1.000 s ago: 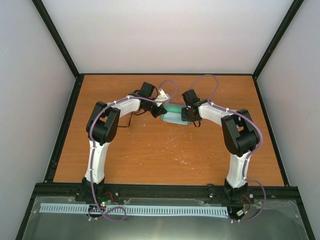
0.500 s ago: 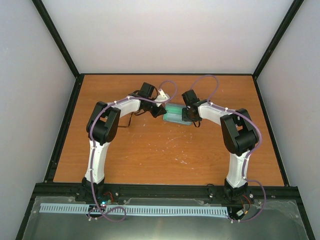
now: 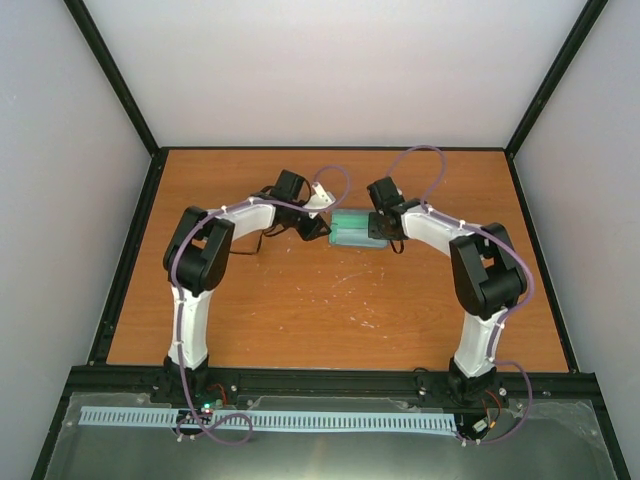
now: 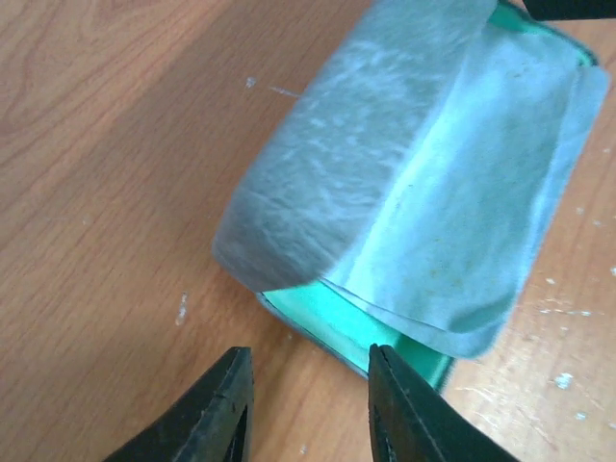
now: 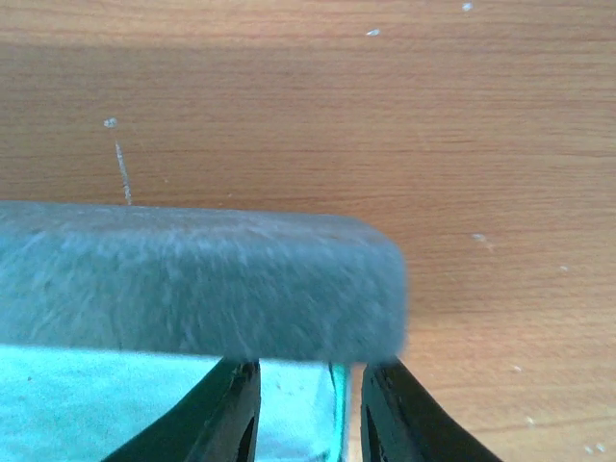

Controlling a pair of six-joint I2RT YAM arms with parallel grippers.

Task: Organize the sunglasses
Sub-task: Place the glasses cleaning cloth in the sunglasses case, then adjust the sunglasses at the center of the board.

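The sunglasses are hidden from every view. A grey-blue case [image 3: 352, 230] with green lining lies at the middle of the table. In the left wrist view its grey lid [image 4: 337, 154] leans over a light-blue cloth [image 4: 472, 202] that drapes the green inside. My left gripper [image 4: 308, 404] is open just off the case's near corner and holds nothing. My right gripper [image 5: 306, 409] is open at the other end, below the grey lid [image 5: 192, 279]. The green rim [image 5: 337, 395] stands between its fingers without being pinched.
The case rests on an orange-brown wooden table [image 3: 300, 300] with small white scuffs. Black frame rails [image 3: 130, 250] run along the table's sides, and grey walls stand behind them. Both arms arch in from the near edge.
Both grippers have gone from shut to open and let go of the case. The left arm's elbow has swung a little to the left, and more of the case shows between the two grippers.
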